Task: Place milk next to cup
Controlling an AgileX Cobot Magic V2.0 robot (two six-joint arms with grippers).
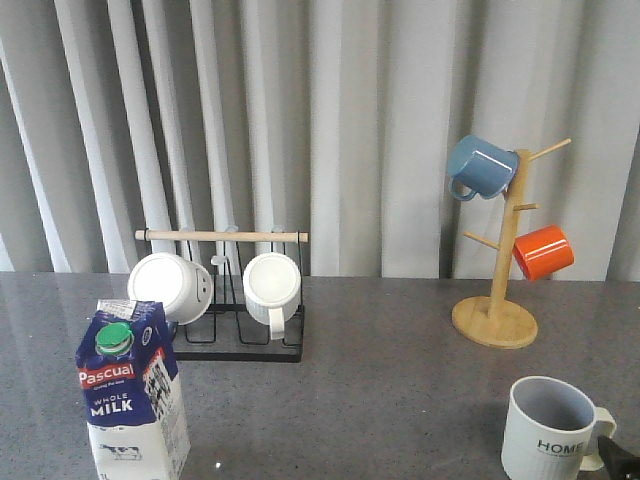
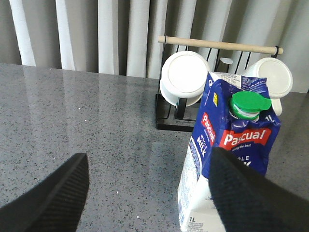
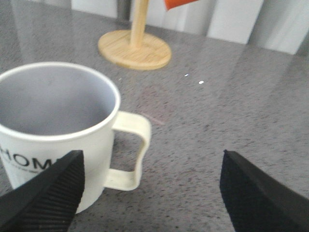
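The milk (image 1: 133, 395) stands upright at the front left of the grey table, green cap on top. In the left wrist view the milk (image 2: 227, 140) is just beyond one finger, off to one side of the gap. My left gripper (image 2: 149, 193) is open and empty; it is out of the front view. The cup (image 1: 552, 430) marked "HOME" stands at the front right. In the right wrist view the cup (image 3: 53, 116) is close ahead, with its handle (image 3: 133, 150) pointing into the gap between the fingers. My right gripper (image 3: 152, 193) is open and empty.
A black wire rack (image 1: 240, 345) with a wooden bar holds two white mugs at the back left, behind the milk. A wooden mug tree (image 1: 496, 310) with a blue mug (image 1: 478, 167) and an orange mug (image 1: 544, 252) stands at the back right. Curtains hang behind the table.
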